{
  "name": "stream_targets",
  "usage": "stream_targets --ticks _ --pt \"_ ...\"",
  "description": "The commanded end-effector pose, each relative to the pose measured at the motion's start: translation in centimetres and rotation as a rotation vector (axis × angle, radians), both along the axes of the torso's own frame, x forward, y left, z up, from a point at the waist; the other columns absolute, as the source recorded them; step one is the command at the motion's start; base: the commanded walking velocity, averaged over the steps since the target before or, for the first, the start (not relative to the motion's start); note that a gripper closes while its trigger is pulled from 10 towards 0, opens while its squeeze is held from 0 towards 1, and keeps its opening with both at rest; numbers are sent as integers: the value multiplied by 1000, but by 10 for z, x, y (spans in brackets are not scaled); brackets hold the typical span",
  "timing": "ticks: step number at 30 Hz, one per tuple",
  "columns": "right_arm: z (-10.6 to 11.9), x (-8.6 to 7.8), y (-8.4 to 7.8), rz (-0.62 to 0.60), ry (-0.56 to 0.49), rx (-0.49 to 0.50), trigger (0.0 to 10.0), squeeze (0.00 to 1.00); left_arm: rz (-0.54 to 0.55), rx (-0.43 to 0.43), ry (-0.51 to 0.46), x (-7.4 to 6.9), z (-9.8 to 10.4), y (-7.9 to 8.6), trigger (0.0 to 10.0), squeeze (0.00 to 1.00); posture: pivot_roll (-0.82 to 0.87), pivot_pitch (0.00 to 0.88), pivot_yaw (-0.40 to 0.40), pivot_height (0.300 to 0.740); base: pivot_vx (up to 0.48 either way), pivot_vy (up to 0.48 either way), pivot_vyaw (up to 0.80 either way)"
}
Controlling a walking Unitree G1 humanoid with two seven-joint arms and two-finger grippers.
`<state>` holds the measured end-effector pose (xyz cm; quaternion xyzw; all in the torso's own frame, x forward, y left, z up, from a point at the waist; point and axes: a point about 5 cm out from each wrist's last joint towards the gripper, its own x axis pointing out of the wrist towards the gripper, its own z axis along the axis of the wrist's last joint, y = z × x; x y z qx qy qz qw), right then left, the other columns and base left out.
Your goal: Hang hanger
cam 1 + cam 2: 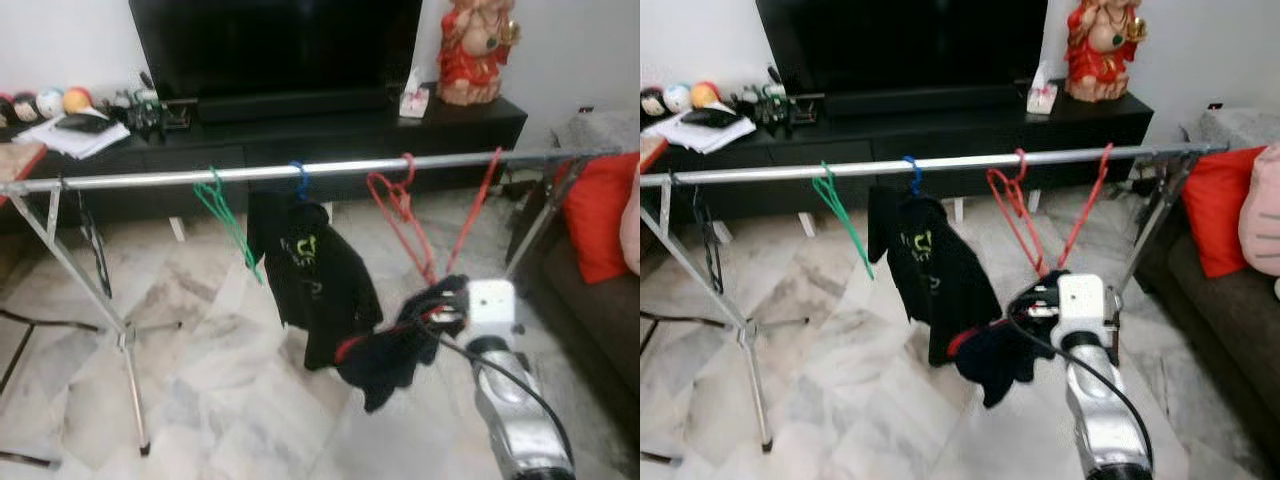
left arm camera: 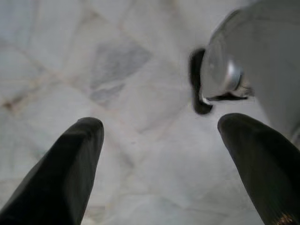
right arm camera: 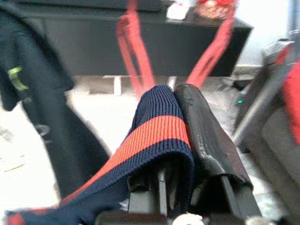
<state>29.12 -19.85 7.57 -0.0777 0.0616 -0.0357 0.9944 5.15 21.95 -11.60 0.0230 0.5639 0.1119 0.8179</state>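
Rail (image 1: 300, 170): you're looking at a green hanger (image 1: 225, 215), a blue hanger carrying a black hoodie (image 1: 315, 275), and two red hangers (image 1: 400, 215) already hooked on
Right gripper (image 1: 440, 305): fingers are pinching a navy knit garment with a red stripe (image 3: 154, 138), held low in front of the rail, just below the red hangers
Hanger in hand: I can't tell whether one is sitting inside that garment
Left gripper (image 2: 161, 154): fingers are spread wide, gripping nothing, pointing at the marble floor (image 2: 70, 70)
Progress: I'm judging the hang as not done; you're still needing to lift the load up and hook it onto free rail
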Motion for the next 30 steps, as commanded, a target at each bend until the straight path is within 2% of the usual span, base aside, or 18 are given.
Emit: stream_targets --ticks 1,4,8,10,12,13,14,16,18,19,20,21,22,23,24,26,27,30 --pt "7 5 8 27 -29 15 10000 0 12 15 6 -4 1 5 10000 0 -113 0 26 740 0 -409 0" --pt "2 4 9 50 -5 18 10000 0 14 20 6 -4 1 6 10000 0 -116 0 26 740 0 -396 0" --pt "-9 0 9 89 49 18 10000 0 51 35 -18 -3 1 6 10000 0 -118 0 26 740 0 0 0" --pt "-21 -3 7 94 93 4 10000 0 98 73 -75 0 4 9 10000 0 -111 0 22 740 0 0 0" --pt "-24 -4 6 94 104 0 10000 0 115 84 -93 1 5 9 10000 0 -111 0 22 740 0 0 0" --pt "-33 -8 4 100 139 -6 10000 0 145 118 -148 3 8 11 10000 0 -108 0 18 740 0 0 0" --pt "-33 -8 4 100 139 -6 10000 0 145 118 -148 3 8 11 10000 0 -108 0 18 740 0 0 0" --pt "-46 -13 1 116 201 -10 10000 0 140 178 -207 7 11 13 10000 0 -98 0 15 740 0 0 0" --pt "-50 -15 1 126 218 -9 10000 0 153 181 -220 8 12 13 10000 0 -97 0 13 740 0 0 0" --pt "-59 -19 1 142 265 -15 10000 0 170 214 -314 30 20 22 10000 0 -96 0 13 740 0 0 0" --pt "-62 -20 1 146 279 -16 10000 0 176 232 -370 45 27 28 10000 0 -96 0 13 740 0 0 0" --pt "-66 -22 0 142 298 -13 10000 0 156 275 -510 73 44 40 10000 0 -98 0 13 740 0 0 0" --pt "-69 -24 -1 138 310 -9 10000 0 139 303 -605 91 57 46 10000 0 -98 0 13 740 0 0 0" --pt "-71 -25 -2 132 321 -8 10000 0 124 322 -670 100 67 50 10000 0 -97 0 13 740 0 0 0" --pt "-71 -25 -2 132 321 -8 10000 0 124 322 -670 100 67 50 10000 0 -97 0 13 740 0 0 0" --pt "-83 -31 -10 94 374 16 10000 0 63 374 -812 115 88 51 10000 0 -94 0 11 740 0 0 0" --pt "-83 -31 -10 94 374 16 10000 0 63 374 -812 115 88 51 10000 0 -94 0 11 740 0 0 0" --pt "-98 -41 -18 60 451 20 10000 0 1 423 -980 129 115 44 10000 0 -96 0 9 740 0 0 0"
